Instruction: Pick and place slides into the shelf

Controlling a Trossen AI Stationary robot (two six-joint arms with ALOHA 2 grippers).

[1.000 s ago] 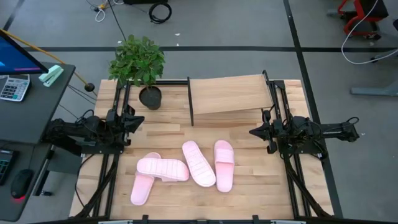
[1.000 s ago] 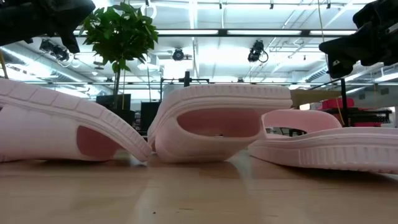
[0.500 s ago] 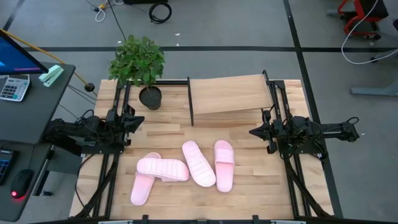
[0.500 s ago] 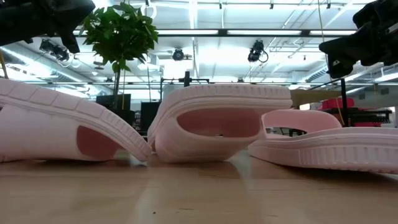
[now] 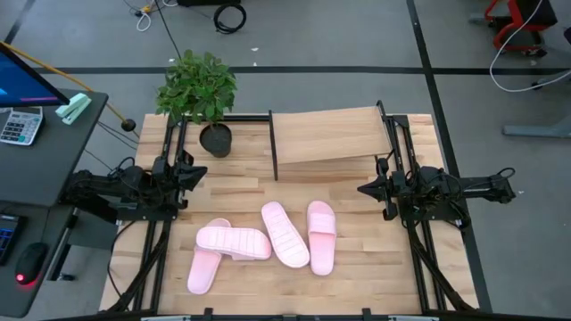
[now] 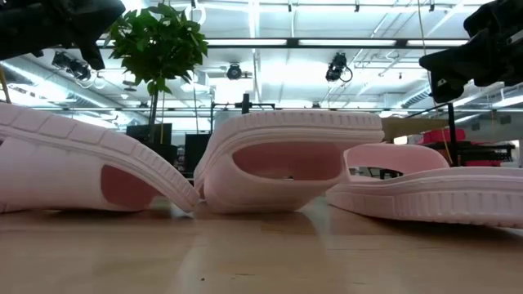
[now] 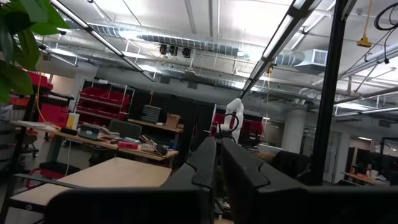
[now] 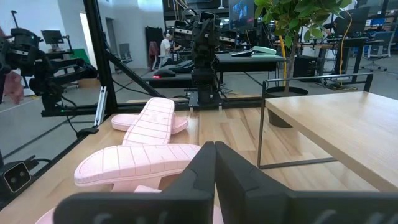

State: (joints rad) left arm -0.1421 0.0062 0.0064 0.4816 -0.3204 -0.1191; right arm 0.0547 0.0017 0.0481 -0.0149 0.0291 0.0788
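Note:
Four pale pink slides lie near the table's near edge. One slide lies across another; a third is beside them, sole up, and touches the fourth, which rests on its sole. The low view shows them close up. The shelf, a slanted light-wood board in a black frame, stands at the far edge with nothing on it. My left gripper hovers shut at the table's left, my right gripper shut at the right, both above the table and apart from the slides.
A potted plant stands at the far left corner, next to the shelf. Bare wood tabletop lies between the two grippers and between slides and shelf. A desk with a monitor and calculator stands off the table's left.

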